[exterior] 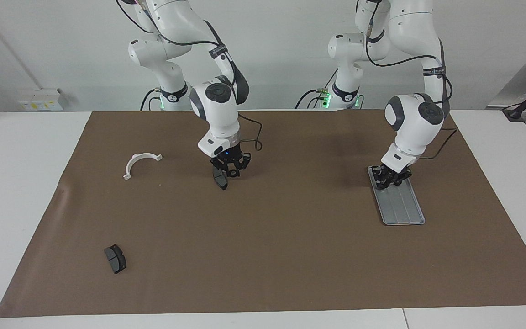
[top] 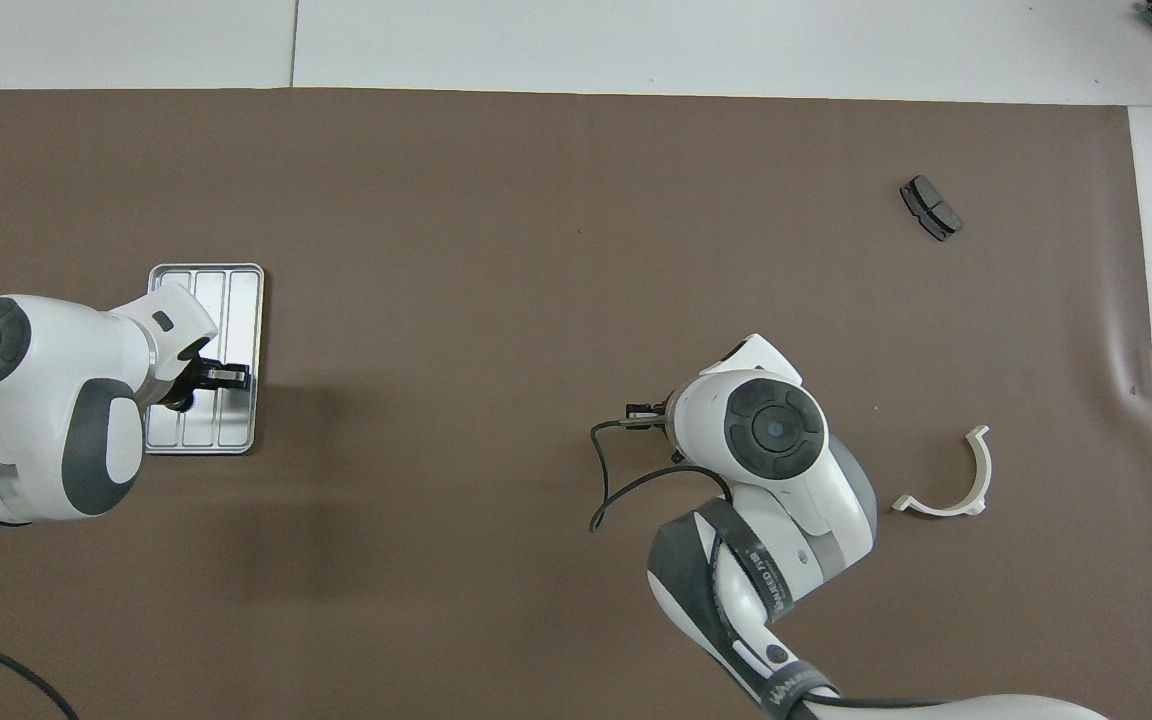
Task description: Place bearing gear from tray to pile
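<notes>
Start well in from the mat's (exterior: 290,256) edge nearest the robots; the bracket (exterior: 140,163) lies there, toward the right arm's end, flat and with open mat all around it. Just a little farther, near the mat's middle, the right gripper (exterior: 229,172) hangs low over the nearer tip of a pad (exterior: 221,182). Its fingertips look clamped on a small dark round piece, which I take for the gear (exterior: 231,173), though it is hard to separate from the fingers; I judge it is carried here because bracket and pads together make the pile. So the task's thing is, as far as you can see, in this gripper and not on the tray (exterior: 404,210).

At the left arm's end, the left gripper (exterior: 393,179) is down over the tray's middle, fingers a little apart; I cannot tell if they pinch something or only rest there, maybe to steady the tray. The rest of the tray shows only bare ridges.

Farthest, near the mat's corner at the right arm's end, lies the second pad (exterior: 115,258), alone.

For room: the mat between the near pad and the bracket is bare, so you could set the gear down there; only watch the pad just under the fingers; the long strip between the two arms is also without obstacles.
</notes>
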You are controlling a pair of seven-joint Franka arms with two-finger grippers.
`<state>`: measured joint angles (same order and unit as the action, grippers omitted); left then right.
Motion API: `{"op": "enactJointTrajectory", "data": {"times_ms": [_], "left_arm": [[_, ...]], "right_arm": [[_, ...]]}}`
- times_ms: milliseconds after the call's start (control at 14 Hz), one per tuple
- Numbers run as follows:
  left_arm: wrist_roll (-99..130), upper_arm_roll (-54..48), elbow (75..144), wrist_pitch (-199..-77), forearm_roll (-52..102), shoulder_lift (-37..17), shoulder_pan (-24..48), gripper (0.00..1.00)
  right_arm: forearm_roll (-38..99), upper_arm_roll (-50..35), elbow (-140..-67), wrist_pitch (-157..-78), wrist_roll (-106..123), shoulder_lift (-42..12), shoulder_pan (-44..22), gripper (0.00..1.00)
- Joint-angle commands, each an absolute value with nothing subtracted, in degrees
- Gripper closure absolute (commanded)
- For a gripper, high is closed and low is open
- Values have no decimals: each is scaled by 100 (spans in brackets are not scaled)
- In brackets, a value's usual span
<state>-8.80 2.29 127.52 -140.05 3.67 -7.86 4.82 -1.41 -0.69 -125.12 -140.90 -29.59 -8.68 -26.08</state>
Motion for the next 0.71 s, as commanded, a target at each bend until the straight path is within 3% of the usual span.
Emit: {"op": "enactJointTrajectory", "data": {"times_ms": [0, 286, 643], "left_arm": [[-643, 246, 12175, -13808, 422, -1028, 850, 100], [1094, 255, 12059, -13772, 431, -1072, 1974, 100], [3458, 264, 11831, -13685, 422, -1116, 3460, 100]], "right_arm": [[-150, -114, -12604, -14220, -2376, -782, -2068, 100], [-158, -114, -12665, -14203, -873, -835, -1065, 100], [-158, -114, -12884, -14220, -501, -808, -677, 100]]}}
